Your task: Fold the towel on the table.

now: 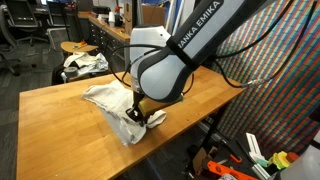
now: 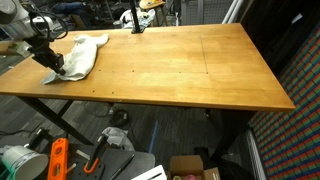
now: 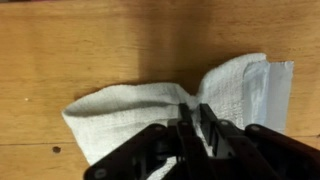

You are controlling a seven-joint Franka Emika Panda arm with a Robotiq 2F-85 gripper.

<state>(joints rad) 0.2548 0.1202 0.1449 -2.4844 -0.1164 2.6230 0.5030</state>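
White towel [image 1: 108, 97], rumpled and partly bunched, lies at the corner edge of the wooden tabletop [image 2: 180, 60]. In wrist view, a fold is pinched in the pincer [image 3: 193, 112].

— What else do you see around the table [image 2: 190, 70]?
— Below it I see an orange tool [image 2: 57, 160] and a cardboard box [image 2: 192, 167]. Beyond it there's a rumpled heap of cloth [image 1: 85, 64].

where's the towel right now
In an exterior view the towel lies crumpled at the table's end on the picture's left, one edge pinched in the gripper.
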